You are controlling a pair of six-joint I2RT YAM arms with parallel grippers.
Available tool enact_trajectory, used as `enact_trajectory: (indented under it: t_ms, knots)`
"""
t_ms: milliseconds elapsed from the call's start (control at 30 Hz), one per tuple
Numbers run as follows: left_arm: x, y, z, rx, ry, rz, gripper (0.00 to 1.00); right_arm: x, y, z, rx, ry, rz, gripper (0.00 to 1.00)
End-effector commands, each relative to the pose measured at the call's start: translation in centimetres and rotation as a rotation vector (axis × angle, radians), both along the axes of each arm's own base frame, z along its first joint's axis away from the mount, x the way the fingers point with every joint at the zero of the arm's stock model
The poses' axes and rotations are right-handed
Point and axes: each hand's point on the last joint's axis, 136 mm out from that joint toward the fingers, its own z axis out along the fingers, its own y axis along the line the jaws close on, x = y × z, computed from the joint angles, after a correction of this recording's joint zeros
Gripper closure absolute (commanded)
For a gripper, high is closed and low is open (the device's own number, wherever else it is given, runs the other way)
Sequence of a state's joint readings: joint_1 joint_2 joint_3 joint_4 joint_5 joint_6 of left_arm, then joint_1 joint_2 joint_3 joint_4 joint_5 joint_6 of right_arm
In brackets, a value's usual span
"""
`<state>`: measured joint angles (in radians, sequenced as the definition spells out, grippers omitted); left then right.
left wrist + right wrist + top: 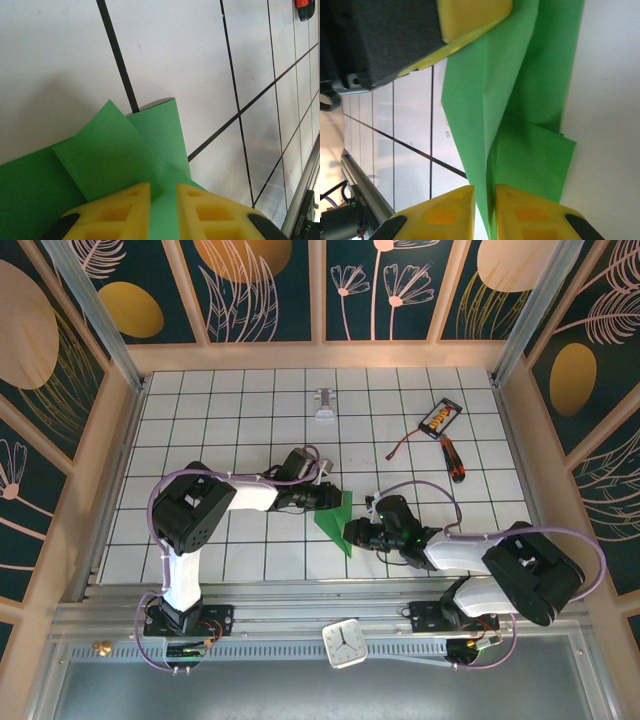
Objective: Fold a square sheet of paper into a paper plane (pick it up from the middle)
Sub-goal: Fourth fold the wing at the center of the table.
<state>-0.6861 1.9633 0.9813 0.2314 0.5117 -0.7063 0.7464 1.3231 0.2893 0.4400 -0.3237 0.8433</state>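
The partly folded sheet of thin bright green paper [335, 525] lies on the white tabletop with black grid lines [200, 430], near the near edge and about midway between left and right. In the top external view it reads as a narrow pointed shape between the two arms. The left gripper [328, 498] meets its far left edge and the right gripper [358, 533] its near right edge. The left wrist view adds detail: the left gripper [163, 210] has its yellow fingers [125, 212] slightly apart over the green paper [110, 155], and two flaps overlap beyond them, one curling up off the surface. The right wrist view shows the right gripper [484, 215] with a raised crease of the green paper [520, 90] running into the narrow slot between its yellow fingers [445, 212]; whether they press on it cannot be told. A red-handled screwdriver [455, 461] lies well apart at the far right.
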Motion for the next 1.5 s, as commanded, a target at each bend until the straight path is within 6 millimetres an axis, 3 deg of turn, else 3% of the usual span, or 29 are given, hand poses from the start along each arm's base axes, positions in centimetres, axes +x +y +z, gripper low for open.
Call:
enact_trajectory:
  t_ms: [0, 433, 767, 1100, 1267, 1467]
  knots:
    - [-1.4, 3.3, -3.9, 0.151, 0.075, 0.033, 0.78, -0.4, -0.8, -0.3, -0.024, 0.007, -0.005, 0.81]
    - [-1.4, 3.3, -3.9, 0.152, 0.075, 0.032, 0.78, -0.2, -2.7, -0.4, -0.247, -0.05, -0.082, 0.74]
    - [-1.4, 3.3, -4.0, 0.154, 0.075, 0.03, 0.78, 0.4, -0.9, 0.1, -0.303, -0.102, -0.065, 0.67]
    - [-1.4, 3.2, -3.8, 0.15, 0.072, 0.031, 0.78, 0.3, -3.2, 0.6, -0.341, -0.117, -0.134, 0.68]
    - [-1.4, 3.3, -3.9, 0.154, 0.074, 0.028, 0.78, 0.2, -2.1, 2.0, -0.262, -0.152, -0.114, 0.66]
    - [-1.4, 3.3, -4.0, 0.155, 0.075, 0.029, 0.78, 0.1, -0.9, 1.3, -0.3, -0.143, -0.081, 0.64]
